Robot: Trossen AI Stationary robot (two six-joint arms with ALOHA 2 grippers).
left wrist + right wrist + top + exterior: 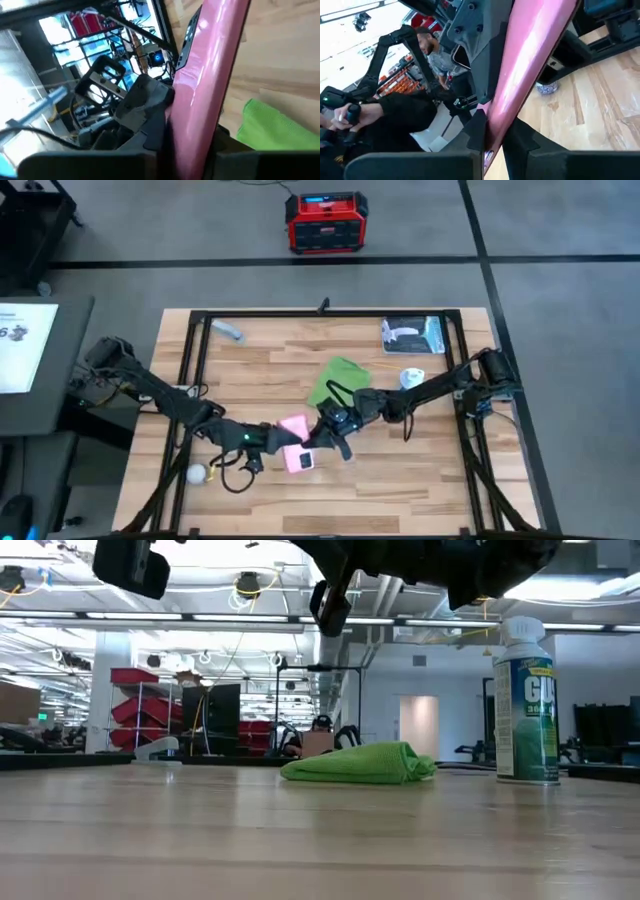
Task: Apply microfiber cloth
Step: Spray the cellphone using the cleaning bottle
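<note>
Pink-cased phone (210, 85) fills both wrist views, held above the worktop (420, 470). Left gripper (283, 442) has its jaws clamped on one end of the phone; right gripper (325, 435) has its jaws clamped on the other end. Microfiber cloth (338, 380) lies bunched on the worktop just beyond the phone, untouched, with the spray can (526, 700) near it.

My flat pink-cased phone (210, 85) runs off the left wrist view's top edge and is clear of the crumpled bright green microfiber cloth (272, 131) to its right; my fingertips gripping it are covered.
</note>
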